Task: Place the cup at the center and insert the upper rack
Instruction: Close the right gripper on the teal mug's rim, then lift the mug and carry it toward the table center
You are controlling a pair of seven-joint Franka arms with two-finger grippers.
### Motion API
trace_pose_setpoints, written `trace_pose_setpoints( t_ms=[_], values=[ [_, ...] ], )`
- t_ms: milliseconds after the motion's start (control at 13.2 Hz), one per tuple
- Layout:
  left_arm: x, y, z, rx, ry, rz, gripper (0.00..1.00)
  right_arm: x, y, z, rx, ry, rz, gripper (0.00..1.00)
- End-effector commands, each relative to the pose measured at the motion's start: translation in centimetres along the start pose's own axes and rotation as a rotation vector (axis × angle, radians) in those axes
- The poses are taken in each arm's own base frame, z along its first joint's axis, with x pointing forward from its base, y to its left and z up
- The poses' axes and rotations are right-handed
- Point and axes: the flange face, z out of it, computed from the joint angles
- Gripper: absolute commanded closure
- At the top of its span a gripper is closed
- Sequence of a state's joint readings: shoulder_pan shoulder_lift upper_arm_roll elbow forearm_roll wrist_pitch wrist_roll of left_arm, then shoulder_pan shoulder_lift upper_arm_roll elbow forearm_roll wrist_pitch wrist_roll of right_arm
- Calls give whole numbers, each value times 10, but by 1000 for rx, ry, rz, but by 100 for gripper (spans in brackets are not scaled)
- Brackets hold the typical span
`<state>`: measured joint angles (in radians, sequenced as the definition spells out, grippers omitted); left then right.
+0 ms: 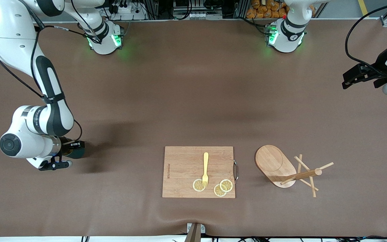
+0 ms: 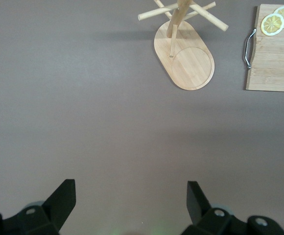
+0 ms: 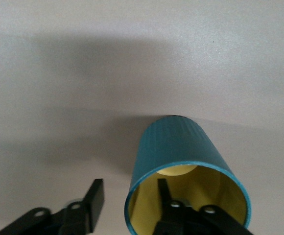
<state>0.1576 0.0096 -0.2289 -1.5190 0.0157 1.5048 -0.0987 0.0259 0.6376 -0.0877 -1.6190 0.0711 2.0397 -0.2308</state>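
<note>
Front view: brown tabletop (image 1: 186, 101) carries, largest to smallest, a bamboo cutting board (image 1: 183, 168) near the front camera at mid-table, bearing a yellow fork (image 1: 205, 168) and three lemon slices (image 1: 222, 187); a wooden mug tree (image 1: 275, 164) standing just beside the board toward the left arm's end, oval base flat, post and pegs upright; and the teal cup (image 1: 76, 153) toward the right arm's end, well apart from the board. Judged progress: early. The cup sits on the tabletop far from the center, so neither the placing nor the rack step looks done; the rack appears untouched. Right tool (image 1: 69, 153) is down at the cup. Right wrist view: one finger (image 3: 169, 200) is inside the yellow interior of the cup (image 3: 181, 147), the other finger (image 3: 95, 200) outside the ribbed wall with a visible gap to it, so the jaws straddle the rim partly closed and do not yet pinch it; cup handle not visible. Left tool (image 1: 359, 78) hangs in the air at the left arm's end of the table, waiting. Left wrist view: its fingers (image 2: 66, 198) are spread wide, nothing between them, bare tabletop below, mug tree (image 2: 186, 58) ahead.
</note>
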Motion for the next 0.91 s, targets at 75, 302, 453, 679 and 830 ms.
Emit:
trace_pose_setpoints(
  t_ms=[75,302,453,679,830],
  values=[
    [-4,-1,-4,-6,3,6,0,-1,3,-3,27,-6,-23,100],
    [-5,-2,-3,-4,-2,0,0,1,-7,-12,29,8,-38,100],
    [-6,-2,-4,-4,1,0,0,4,-27,-22,39,25,-68,100],
    [-6,-2,-6,-5,5,0,0,8,-88,-43,55,55,-153,100],
    [-6,-2,-7,-4,6,0,0,7,-139,-48,51,56,-227,100]
  ],
)
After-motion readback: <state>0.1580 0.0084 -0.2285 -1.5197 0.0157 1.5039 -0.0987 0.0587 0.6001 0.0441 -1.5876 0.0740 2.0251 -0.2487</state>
